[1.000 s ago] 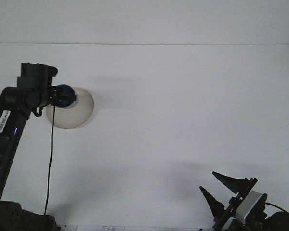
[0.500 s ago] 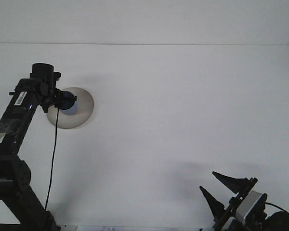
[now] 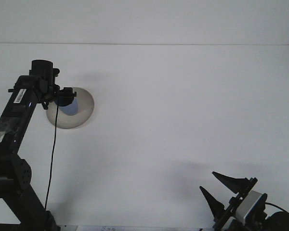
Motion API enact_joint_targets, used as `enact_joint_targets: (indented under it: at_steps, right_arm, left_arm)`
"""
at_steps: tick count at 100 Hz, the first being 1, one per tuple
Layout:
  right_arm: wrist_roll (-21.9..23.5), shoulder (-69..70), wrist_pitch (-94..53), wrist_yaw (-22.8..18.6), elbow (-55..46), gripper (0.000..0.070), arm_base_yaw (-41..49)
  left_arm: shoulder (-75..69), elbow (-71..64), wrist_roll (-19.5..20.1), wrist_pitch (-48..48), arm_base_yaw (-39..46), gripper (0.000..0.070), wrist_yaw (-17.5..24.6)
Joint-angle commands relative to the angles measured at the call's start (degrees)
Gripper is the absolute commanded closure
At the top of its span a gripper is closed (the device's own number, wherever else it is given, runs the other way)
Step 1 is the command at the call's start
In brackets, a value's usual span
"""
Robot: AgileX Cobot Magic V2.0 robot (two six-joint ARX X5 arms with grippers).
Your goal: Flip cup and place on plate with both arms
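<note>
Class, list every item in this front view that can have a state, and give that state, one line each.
Cup: blue, on the plate, orientation unclear.
Plate: flat on the table, holding the cup.
Left gripper: over the plate at the cup; grip hidden.
Right gripper: open, empty, low at the near right.

The white label (image 3: 20,96) on the left arm (image 3: 12,125) is unreadable.

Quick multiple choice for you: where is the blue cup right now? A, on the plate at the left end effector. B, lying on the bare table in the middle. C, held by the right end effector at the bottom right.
A: the blue cup shows over the plate, at the left end effector, while the right end effector sits open and empty at the bottom right.
</note>
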Motion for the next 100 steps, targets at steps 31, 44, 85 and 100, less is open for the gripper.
enact_joint_targets:
  at_steps: [31, 44, 85, 100]
  right_arm:
    - [0.6, 0.0, 0.4, 0.1, 0.2, 0.0301, 0.6]
    - [0.5, 0.0, 0.4, 0.2, 0.2, 0.0301, 0.6]
    - [0.6, 0.0, 0.4, 0.1, 0.2, 0.03, 0.6]
    - [0.6, 0.0, 0.4, 0.1, 0.2, 0.0301, 0.6]
  left_arm:
    - [-16.3, 10.1, -4.4, -2.6, 0.0, 0.0195, 4.0]
    - [-27.9, 8.6, -5.8, -3.3, -1.7, 0.0197, 10.2]
    - [-66.3, -34.6, -10.5, 5.4, -16.1, 0.0197, 13.2]
    - [-78.5, -49.6, -14.3, 8.5, -18.4, 0.0197, 13.2]
